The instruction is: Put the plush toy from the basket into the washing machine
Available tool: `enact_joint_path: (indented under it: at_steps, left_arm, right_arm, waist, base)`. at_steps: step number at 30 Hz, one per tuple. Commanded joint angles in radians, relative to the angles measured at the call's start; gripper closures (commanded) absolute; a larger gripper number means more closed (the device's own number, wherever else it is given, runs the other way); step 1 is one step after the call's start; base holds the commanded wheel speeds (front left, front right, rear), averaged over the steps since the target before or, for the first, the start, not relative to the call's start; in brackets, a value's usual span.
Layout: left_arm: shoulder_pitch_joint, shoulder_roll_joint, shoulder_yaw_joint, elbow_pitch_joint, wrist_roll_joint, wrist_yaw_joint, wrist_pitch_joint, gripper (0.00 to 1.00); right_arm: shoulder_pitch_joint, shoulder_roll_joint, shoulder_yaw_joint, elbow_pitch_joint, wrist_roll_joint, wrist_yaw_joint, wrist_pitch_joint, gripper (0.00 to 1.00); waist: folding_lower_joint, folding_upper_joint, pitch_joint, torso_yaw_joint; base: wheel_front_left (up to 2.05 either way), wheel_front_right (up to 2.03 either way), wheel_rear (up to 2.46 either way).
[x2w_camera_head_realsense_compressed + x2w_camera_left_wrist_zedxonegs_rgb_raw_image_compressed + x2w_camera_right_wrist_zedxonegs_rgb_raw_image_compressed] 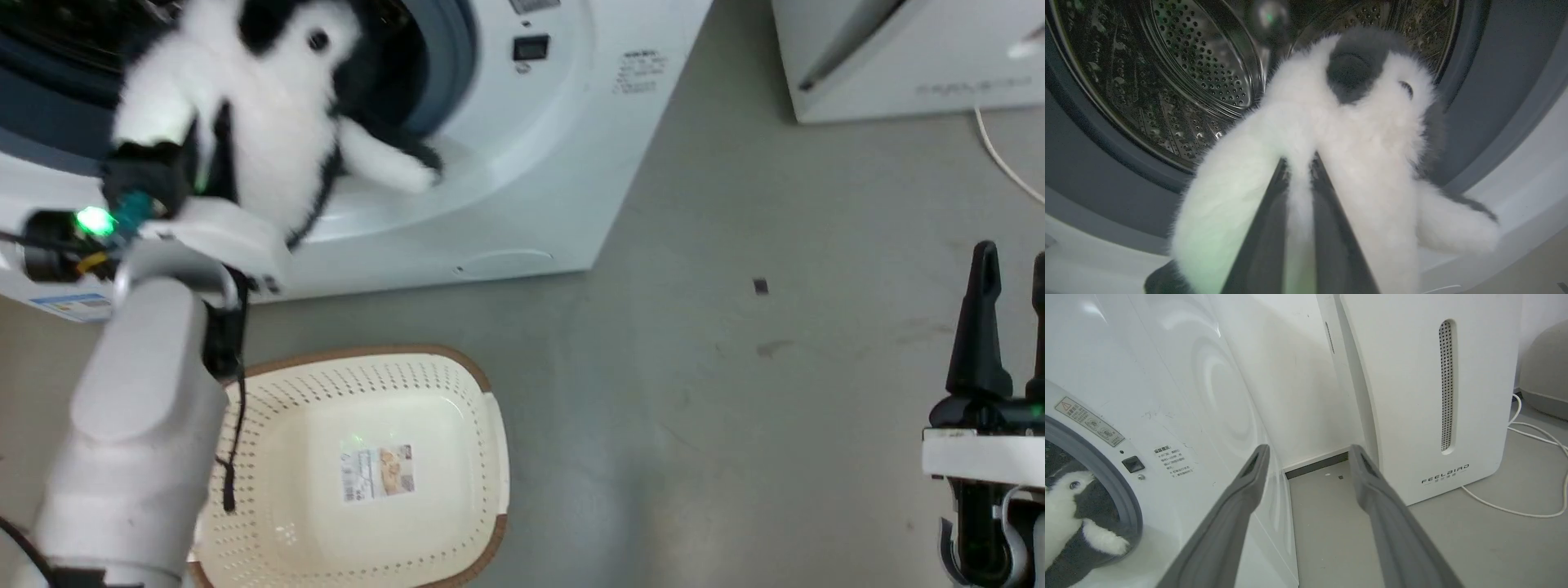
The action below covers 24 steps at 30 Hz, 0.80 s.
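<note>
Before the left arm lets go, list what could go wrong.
The penguin plush hangs at the washing machine's mouth, not inside the steel drum; released now, it may drop onto the grey door seal.
Its flipper sticks out past the seal and may snag.
The left jaws pinch only a thin fold of fur, which could slip.

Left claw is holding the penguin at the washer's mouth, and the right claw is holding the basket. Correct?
Not quite. The right claw holds nothing: the right wrist view shows it open, and the basket sits unheld on the floor. The left claw does hold the penguin at the washer's mouth.
</note>
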Motion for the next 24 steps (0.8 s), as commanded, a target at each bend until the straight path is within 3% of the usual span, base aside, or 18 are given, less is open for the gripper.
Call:
enact_joint_path:
  at_steps: [1,24]
  left_arm:
    - [-0.031,0.008,0.014,0.0,0.004,-0.004,-0.007,1.0]
    - [-0.468,0.166,0.145,0.159,0.033,-0.056,-0.007,1.0]
  right_arm:
    - [-0.017,-0.001,0.002,-0.004,0.013,-0.001,-0.004,0.0]
    - [-0.142,-0.001,0.033,-0.018,0.086,-0.001,-0.004,0.0]
  waist:
    - [-0.0001,0.0,0.045,-0.036]
    - [-0.0001,0.0,0.317,-0.152]
  base:
    - [0.0,0.0,0.0]
    - [0.0,0.0,0.0]
